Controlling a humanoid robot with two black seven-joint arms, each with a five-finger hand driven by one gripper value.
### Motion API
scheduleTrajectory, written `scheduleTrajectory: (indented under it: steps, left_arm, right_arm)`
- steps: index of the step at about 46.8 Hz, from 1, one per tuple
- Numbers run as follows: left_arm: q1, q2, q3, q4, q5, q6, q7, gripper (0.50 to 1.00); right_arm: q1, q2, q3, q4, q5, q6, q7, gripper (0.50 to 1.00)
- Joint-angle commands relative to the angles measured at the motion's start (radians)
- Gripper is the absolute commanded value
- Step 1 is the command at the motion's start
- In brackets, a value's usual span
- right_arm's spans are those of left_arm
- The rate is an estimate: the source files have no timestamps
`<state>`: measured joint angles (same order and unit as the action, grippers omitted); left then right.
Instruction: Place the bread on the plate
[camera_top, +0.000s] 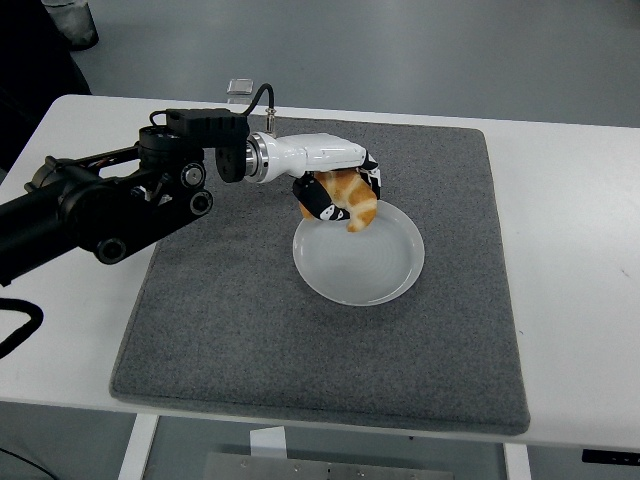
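1. Bread (352, 200): we see a golden-brown croissant-like piece, grasped in the left hand (335, 190), over the upper-left rim of the plate (375, 275).
2. Left hand: we note a white shell with black fingers (313, 203) curled around the bread, so it is grasping it; one black finger with white markings wraps under the bread's left side.
3. Contact: we cannot tell if the bread's lower tip touches the plate or hangs just above it.
4. Left arm (100, 205): we see it come in from the left edge, black links and joints, then a silver ring at the wrist, then the white hand shell reaching right toward the plate.
5. Plate: white, round and shallow; it sits right of centre on the grey mat (230, 300), with nothing resting in its middle.
6. Mat: dark grey, roughly square, covering most of the white table (580, 250).
7. Small clear object (240, 87): we spot it at the table's far edge, just beyond the mat, too small to identify.
8. Right arm: out of the view.
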<state>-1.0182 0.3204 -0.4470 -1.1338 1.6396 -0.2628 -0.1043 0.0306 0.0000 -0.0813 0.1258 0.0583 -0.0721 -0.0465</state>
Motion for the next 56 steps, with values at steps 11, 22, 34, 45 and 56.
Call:
scheduleTrajectory:
  steps: [11,22,34,45,56]
  left_arm:
    - [0.043,-0.043,0.034,0.029,0.000,0.036,0.000,0.500]
    - [0.056,-0.058,0.037,0.031,0.000,0.037,0.002,0.500]
    - [0.062,-0.053,0.039,0.025,-0.004,0.036,0.002,0.756]
    - [0.062,-0.047,0.037,0.019,-0.007,0.033,0.003,0.990]
    - [0.058,-0.037,0.027,0.002,-0.038,0.024,0.003,0.994]
  right_arm:
    - [0.000,0.000,0.000,0.000,0.000,0.000,0.000,0.952]
    - [0.000,0.000,0.000,0.000,0.000,0.000,0.000,0.952]
    - [0.000,0.000,0.000,0.000,0.000,0.000,0.000,0.952]
    - [0.000,0.000,0.000,0.000,0.000,0.000,0.000,0.952]
    - [0.000,0.000,0.000,0.000,0.000,0.000,0.000,0.952]
